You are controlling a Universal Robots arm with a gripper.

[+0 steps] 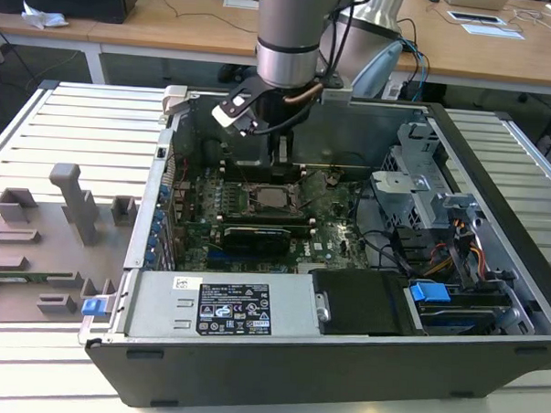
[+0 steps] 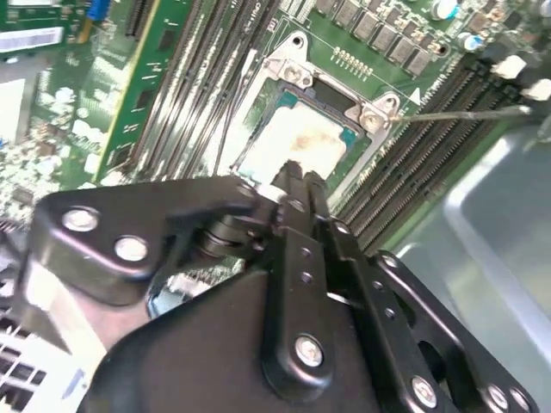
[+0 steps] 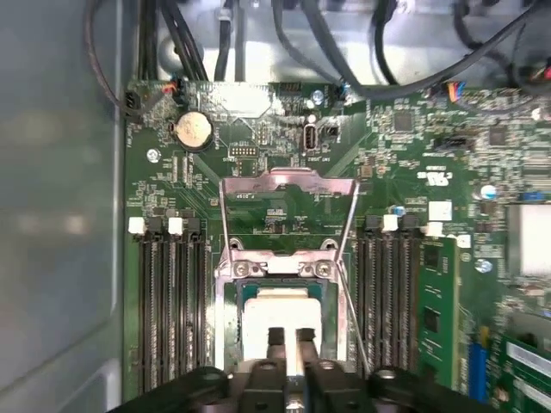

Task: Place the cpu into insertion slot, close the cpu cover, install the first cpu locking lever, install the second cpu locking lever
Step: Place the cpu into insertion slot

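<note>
Hand nearly closed, gripping nothing; I judge cpu seated in insertion slot, cpu cover open, locking levers unlatched.

Arm upright, end effector pointing down, fingers a little apart

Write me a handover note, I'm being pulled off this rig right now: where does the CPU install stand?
Gripper: close over the cpu, nothing visibly held; contact cannot be told.
Cpu: lying flat in the insertion slot.
Cpu cover: appears raised open behind the slot.
Done: cpu placed.
Left: close the cover, then install both locking levers; one lever rod sticks out unlatched beside the slot.
</note>
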